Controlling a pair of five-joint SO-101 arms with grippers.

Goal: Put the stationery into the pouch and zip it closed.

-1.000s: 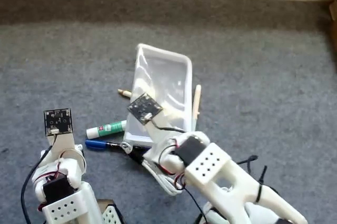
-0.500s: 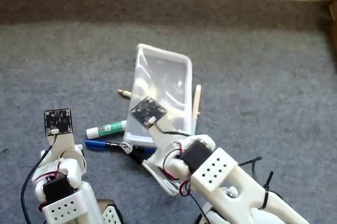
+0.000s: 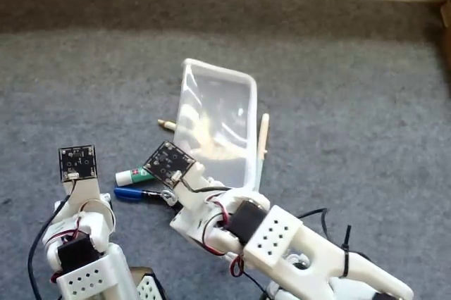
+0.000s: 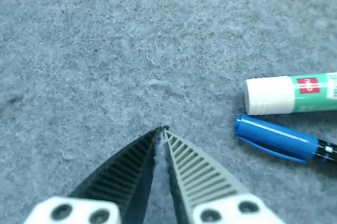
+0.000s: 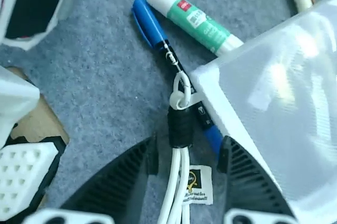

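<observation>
Grey carpet covers the desk. High view: translucent pouch (image 3: 215, 124) lies at centre, with glue stick (image 3: 134, 175) and blue pen (image 3: 134, 194) at its near left corner and a wooden pencil (image 3: 263, 134) along its right edge. Left wrist view: left hand (image 4: 162, 129) clenched, empty, over bare carpet near glue stick and pen. Right wrist view: right hand (image 5: 187, 142) released, jaws either side of the white zip cord (image 5: 178, 176) at the pouch corner; the pen runs under that corner.

From the high camera we look down over the grey carpeted bench (image 3: 352, 103) from behind both arms (image 3: 303, 244). The wrist cameras look closely past the left hand (image 4: 162, 129) and right hand (image 5: 188, 143) at the carpet. All share the green-and-white glue stick (image 3: 139, 174) and blue pen (image 3: 130, 193).
</observation>
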